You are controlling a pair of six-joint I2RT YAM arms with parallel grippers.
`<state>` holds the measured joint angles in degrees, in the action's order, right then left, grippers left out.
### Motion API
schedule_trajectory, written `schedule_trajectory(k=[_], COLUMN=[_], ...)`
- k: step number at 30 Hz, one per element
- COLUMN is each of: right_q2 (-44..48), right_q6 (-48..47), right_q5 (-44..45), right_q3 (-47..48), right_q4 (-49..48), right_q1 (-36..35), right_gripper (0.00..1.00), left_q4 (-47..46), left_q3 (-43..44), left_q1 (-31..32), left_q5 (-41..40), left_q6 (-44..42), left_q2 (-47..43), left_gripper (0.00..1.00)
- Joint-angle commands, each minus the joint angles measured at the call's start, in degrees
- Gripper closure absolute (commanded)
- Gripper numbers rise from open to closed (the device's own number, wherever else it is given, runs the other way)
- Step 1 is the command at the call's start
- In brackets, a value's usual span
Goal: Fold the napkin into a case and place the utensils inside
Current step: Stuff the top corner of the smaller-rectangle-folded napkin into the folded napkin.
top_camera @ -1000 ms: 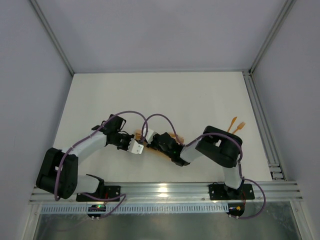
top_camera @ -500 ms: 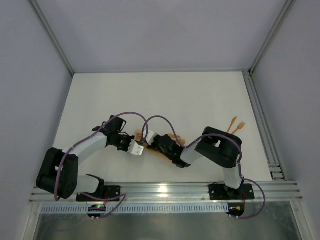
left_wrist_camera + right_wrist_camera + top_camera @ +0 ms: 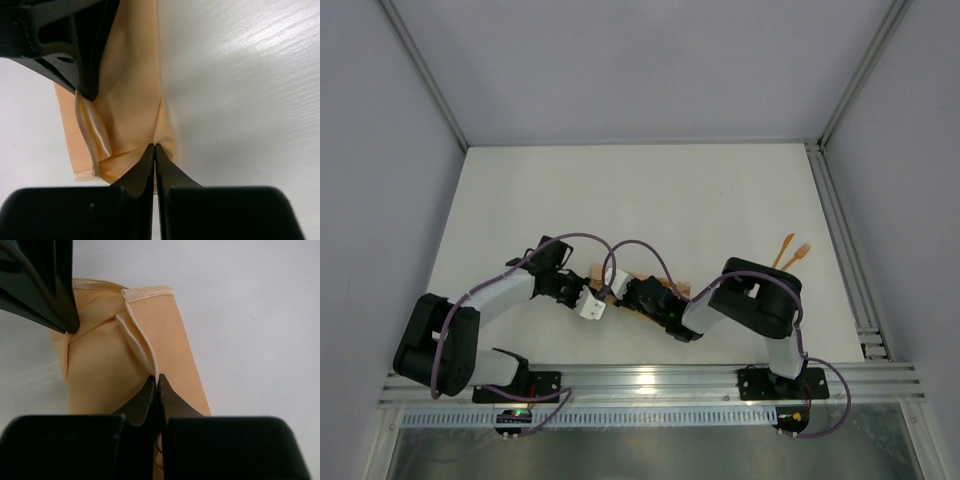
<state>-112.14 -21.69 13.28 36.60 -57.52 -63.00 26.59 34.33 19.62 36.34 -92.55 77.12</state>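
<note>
Peach napkin clenched by left gripper and right gripper; only overhead shows the utensils.

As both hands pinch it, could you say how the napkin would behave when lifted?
Probably floppy: the napkin creases where the left hand pinches it. Likely light: its thin hem curls up. Its sheen hints it may slip from the right hand.

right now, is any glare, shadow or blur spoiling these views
left wrist: napkin sharp, left gripper a dark silhouette. right wrist: sheen on its fold, right gripper dark too. top external: glare on the front rail, arms hide most of the cloth.
</note>
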Motion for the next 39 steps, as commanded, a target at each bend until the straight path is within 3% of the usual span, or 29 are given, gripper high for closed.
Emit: schedule_trajectory(k=[1, 5, 8, 9, 11, 15, 19, 26, 28, 33, 39], right_q2=[-2.03, -2.21, -2.56, -2.65, -3.0, -3.96, -4.23, -3.17, -3.53, -3.79, -4.23], right_q6=[-3.28, -2.12, -0.9, -0.63, 0.16, -0.71, -1.42, 1.21, 2.35, 4.46, 3.32], right_q5=[-9.67, -10.91, -10.91, -10.82, -10.29, -8.71, -6.43, -4.84, -5.8, -8.71, -8.18], right_q3=[-7.42, -7.07, -7.5, -7.86, -8.91, -8.13, -7.94, -10.32, -10.5, -10.76, -9.71], right_q4=[2.94, 3.37, 2.59, 2.15, 0.4, 1.26, 3.29, 0.04, -0.84, -0.85, 1.18], right_q1=[-2.48, -1.6, -1.16, -1.16, -1.16, -1.86, -3.0, -3.97, -3.88, -2.48, -2.48], right_gripper=[0.97, 0.97, 0.97, 0.97, 0.97, 0.97, 0.97, 0.97, 0.97, 0.97, 0.97], left_q4=[-10.07, -10.5, -13.91, -15.59, -16.66, -14.81, -17.96, -16.75, -15.52, -13.31, -14.29], left_q3=[2.85, 1.45, 2.14, 2.58, 3.46, 3.2, 3.73, 4.7, 4.44, -0.83, -0.14], left_q1=[-7.75, -8.54, -9.07, -9.16, -9.68, -10.3, -10.65, -11.97, -12.06, -12.49, -12.76], left_q5=[5.76, 6.38, 7.17, 7.08, 7.69, 7.61, 6.38, 6.82, 7.69, 6.29, 11.38], left_q6=[4.5, 0.8, 6.05, 12.68, 16.52, 16.26, 22.4, 23.82, 21.82, 5.57, 5.81], left_q2=[-0.74, -1.01, -1.1, -1.1, -1.27, -2.06, -2.15, -2.68, -3.12, -2.59, -2.32], left_gripper=[1.0, 1.0, 1.0, 1.0, 1.0, 1.0, 1.0, 1.0, 1.0, 1.0, 1.0])
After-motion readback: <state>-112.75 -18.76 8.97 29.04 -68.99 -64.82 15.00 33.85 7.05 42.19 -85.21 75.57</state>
